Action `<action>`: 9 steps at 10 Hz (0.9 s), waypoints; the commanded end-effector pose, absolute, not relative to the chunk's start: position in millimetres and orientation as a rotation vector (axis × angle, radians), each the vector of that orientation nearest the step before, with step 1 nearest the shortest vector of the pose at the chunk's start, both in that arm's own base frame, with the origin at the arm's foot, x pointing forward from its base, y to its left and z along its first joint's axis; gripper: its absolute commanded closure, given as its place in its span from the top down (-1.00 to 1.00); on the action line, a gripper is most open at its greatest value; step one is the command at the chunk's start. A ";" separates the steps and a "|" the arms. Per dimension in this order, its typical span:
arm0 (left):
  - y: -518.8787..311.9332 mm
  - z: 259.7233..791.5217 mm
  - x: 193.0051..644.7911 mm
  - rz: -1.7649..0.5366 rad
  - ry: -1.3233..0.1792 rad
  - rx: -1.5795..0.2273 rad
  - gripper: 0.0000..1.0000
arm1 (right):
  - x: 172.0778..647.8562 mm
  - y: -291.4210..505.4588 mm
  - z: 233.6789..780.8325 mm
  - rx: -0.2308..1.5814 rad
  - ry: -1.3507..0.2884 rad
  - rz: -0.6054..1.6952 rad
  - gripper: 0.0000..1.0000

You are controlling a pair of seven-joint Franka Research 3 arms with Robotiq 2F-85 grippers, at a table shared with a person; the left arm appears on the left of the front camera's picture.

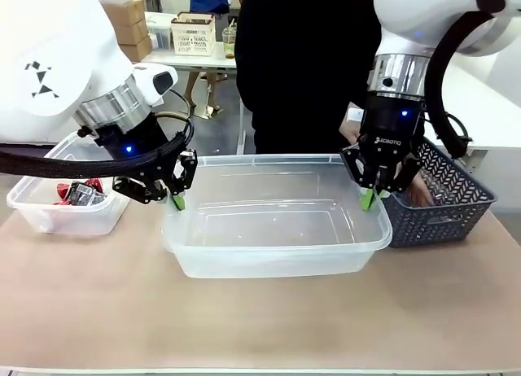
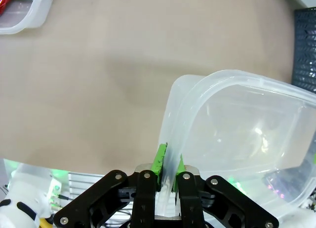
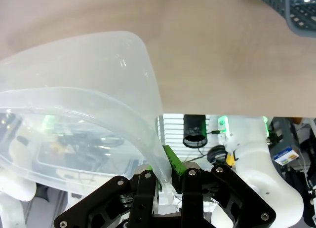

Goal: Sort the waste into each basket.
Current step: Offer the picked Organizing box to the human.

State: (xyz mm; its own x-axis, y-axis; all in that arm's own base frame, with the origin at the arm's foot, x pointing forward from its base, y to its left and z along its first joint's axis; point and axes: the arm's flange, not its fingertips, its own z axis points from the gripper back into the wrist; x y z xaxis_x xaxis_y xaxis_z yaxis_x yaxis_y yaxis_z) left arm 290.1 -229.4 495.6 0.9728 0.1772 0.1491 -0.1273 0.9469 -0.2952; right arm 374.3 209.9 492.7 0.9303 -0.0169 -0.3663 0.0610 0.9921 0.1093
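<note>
Two clear tubs, a large tub (image 1: 277, 262) and a small tub (image 1: 65, 221), and one dark grey basket (image 1: 456, 221) are counted on one counter (image 1: 260, 327); the crushed wrappers (image 1: 80, 194) cannot be counted.

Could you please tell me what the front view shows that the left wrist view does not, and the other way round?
Front view: the right gripper shut on the right rim of the large clear plastic tub, and a person's hand reaching into the dark grey slotted basket. Left wrist view: a close look at the green pads pinching the tub's rim from both sides. Shared: the left gripper on that tub, the basket, the small clear tub with red-and-silver wrappers, and the tan table.
</note>
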 end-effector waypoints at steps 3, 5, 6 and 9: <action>-228.0 499.6 288.8 0.180 -0.184 -0.298 -1.00 | 373.9 209.1 494.9 0.124 0.369 -0.033 -0.98; -228.0 499.6 288.8 0.180 -0.184 -0.298 -1.00 | 373.9 209.1 494.9 0.124 0.369 -0.033 -0.98; -228.0 499.6 288.8 0.180 -0.184 -0.298 -1.00 | 373.9 209.1 494.9 0.124 0.369 -0.033 -0.98; -228.0 499.6 288.8 0.180 -0.184 -0.298 -1.00 | 373.9 209.1 494.9 0.124 0.369 -0.033 -0.98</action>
